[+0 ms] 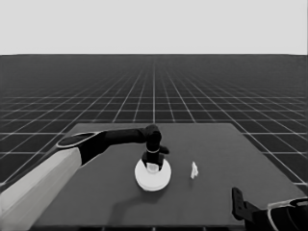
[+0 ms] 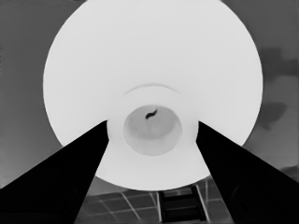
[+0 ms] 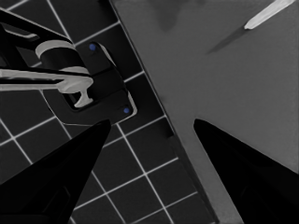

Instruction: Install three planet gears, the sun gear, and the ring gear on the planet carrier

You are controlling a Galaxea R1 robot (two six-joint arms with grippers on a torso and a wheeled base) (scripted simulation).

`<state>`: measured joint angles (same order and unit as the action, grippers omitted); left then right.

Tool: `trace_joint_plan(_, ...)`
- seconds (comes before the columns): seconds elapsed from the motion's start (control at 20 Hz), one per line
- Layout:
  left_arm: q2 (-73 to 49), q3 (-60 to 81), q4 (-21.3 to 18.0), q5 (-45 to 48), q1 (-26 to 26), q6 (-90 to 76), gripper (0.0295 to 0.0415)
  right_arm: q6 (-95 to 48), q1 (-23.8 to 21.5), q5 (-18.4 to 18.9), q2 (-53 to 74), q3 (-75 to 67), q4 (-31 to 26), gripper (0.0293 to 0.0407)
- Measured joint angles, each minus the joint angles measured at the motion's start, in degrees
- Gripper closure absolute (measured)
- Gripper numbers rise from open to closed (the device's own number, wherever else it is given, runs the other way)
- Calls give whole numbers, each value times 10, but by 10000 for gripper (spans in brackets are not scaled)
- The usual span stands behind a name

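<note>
While the left gripper [image 1: 152, 166] stands over the white stack at the centre of the head view, its fingers [image 2: 70, 182] spread to either side of the raised hub of the larger round part [image 2: 154, 60], the ring gear of the task, the wrist view shows both wedges flanking that hub with pale surface between; whether they actually press on it cannot be told. Seated on the desk [image 1: 211, 144] just below the middle of the frame, this disc appears to lie on a second white layer, judged to be the smaller round part, the planet carrier, though its outline is not separately visible. No toothed gears lie loose anywhere in view, so they are judged to be already installed and hidden beneath. Only the thin white piece [image 1: 194, 170] stands apart, right of the stack. At the lower right corner of the head view the right gripper [image 1: 238, 202] waits, fingers spread over the desk's corner. By this evidence the assembly is at or near its final step: seating and letting go of the top disc
</note>
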<state>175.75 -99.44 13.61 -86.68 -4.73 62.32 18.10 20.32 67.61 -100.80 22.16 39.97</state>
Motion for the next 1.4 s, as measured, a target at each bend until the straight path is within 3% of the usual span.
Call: trace_joint_plan(1.4,0,0,0,0,0,-140,362,0,0,0,0,0,0,315)
